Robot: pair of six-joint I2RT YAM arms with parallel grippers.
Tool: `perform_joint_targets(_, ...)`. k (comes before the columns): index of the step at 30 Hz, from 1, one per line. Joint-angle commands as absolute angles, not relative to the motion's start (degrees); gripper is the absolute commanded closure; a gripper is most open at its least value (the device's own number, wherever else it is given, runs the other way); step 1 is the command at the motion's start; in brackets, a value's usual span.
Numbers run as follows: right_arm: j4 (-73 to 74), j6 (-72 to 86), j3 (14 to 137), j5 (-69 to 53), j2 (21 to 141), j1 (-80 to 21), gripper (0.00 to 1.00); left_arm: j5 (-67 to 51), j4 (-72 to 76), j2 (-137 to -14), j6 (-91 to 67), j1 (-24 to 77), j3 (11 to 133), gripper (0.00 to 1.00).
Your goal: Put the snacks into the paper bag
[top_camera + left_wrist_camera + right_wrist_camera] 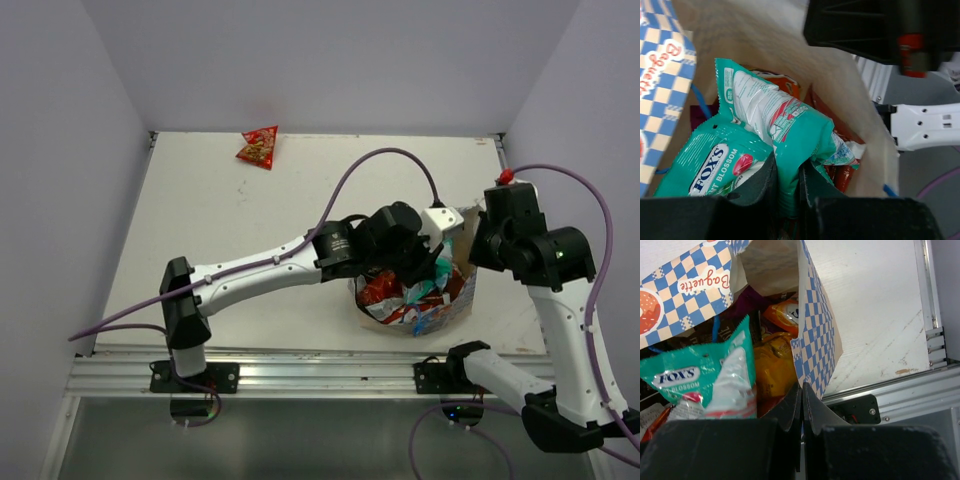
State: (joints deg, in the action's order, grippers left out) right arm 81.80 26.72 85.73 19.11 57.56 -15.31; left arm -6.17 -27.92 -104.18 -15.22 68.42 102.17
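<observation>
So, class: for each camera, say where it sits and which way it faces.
Top external: above, behind the bases, looking down at the table; left arm and right arm show.
Left wrist: down into the paper bag; left gripper pinching the teal packet.
Right wrist: beside the bag's checked wall; right gripper shut.
Both wrist views share the teal packet.

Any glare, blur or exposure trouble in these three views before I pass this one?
Top external: soft, even light, no harsh shadows, everything reasonably sharp. Left wrist: bright sheen on the crinkled foil of the teal packet; the black shape at the top is out of focus. Right wrist: the table is nearly washed out, the inside of the paper bag sits in shadow, and the bottom foreground is black and blurred.
</observation>
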Motion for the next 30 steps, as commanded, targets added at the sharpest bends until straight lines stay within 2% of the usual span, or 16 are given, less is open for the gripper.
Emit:
perform_joint_targets(1, 87.01, 26.02, 86.48, 18.02, 55.9, -15.38, 1.0, -6.41, -33.92, -102.12, -15.2, 70.84, 106.69, 1.0)
perform_joint_targets(8, 86.57, 25.75, 86.66, 17.93, 56.07, -15.29, 1.0, -9.76, -39.38, -108.19, -14.59, 71.02, 104.87, 1.0)
perform_joint_targets(15, 87.19, 25.66, 86.84, 17.93, 55.37, -15.29, 1.0, 2.26, -37.09, -110.12, -13.36, 70.75, 105.28, 1.0)
perform_joint_targets(17, 87.27, 25.58, 86.92, 18.1, 55.28, -15.29, 1.0, 4.82, -37.79, -111.35, -13.53, 70.14, 109.58, 0.97)
perform_joint_targets(19, 87.45, 25.49, 87.19, 18.19, 55.37, -15.29, 1.0, 5.01, -39.28, -114.95, -13.88, 68.22, 115.62, 0.89)
perform_joint_targets(23, 87.36, 25.23, 87.98, 18.02, 55.55, -15.29, 1.0, 2.99, -46.04, -123.47, -15.29, 63.29, 127.16, 0.84)
perform_joint_targets(26, 87.71, 24.96, 88.5, 18.63, 55.46, -15.29, 0.99, 4.65, -43.35, -124.11, -13.98, 61.44, 129.2, 0.56)
perform_joint_targets(27, 87.8, 24.87, 88.59, 18.72, 55.46, -15.29, 1.0, 6.49, -42.72, -123.23, -13.63, 61.35, 129.63, 0.36)
perform_joint_targets(29, 87.72, 24.79, 88.59, 18.9, 55.55, -15.29, 0.99, 8.34, -42.54, -122.09, -12.92, 61.26, 133.14, 0.09)
perform_joint_targets(30, 87.63, 24.79, 88.59, 18.98, 55.55, -15.38, 0.99, 9.74, -42.19, -121.38, -12.83, 61.17, 134.02, 0.02)
